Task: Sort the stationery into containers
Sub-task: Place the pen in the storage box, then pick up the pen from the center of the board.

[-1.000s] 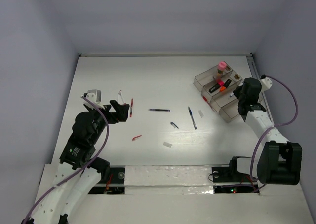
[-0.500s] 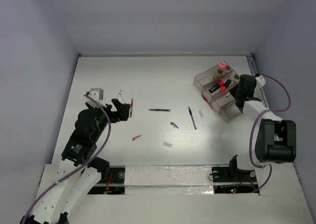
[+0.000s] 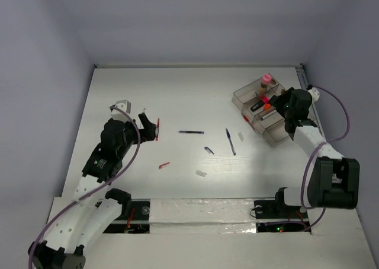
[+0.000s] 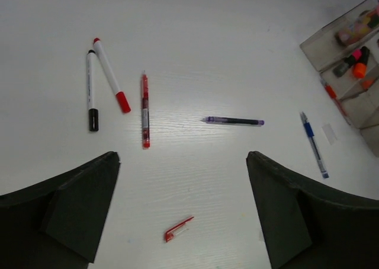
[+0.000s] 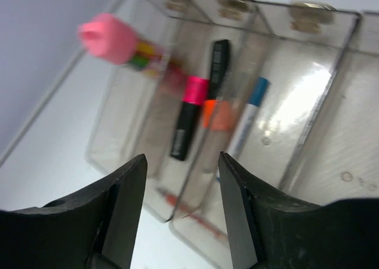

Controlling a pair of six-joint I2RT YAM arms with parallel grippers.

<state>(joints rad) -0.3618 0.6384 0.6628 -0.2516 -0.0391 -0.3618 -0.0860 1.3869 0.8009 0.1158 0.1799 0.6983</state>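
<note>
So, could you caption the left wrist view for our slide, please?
Open left gripper hovers above loose pens on the table.

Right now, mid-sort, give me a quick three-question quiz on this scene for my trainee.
1. True or false: the left fingers are shut on the red pen.
2. Which fingers hover over the organiser tray? A: the left fingers. B: the right fingers. C: neither.
3. Fill in: the bottle in the tray has a ___ cap.
Key: 1 false, they are open and the pen lies on the table. 2 B. 3 pink.
</note>
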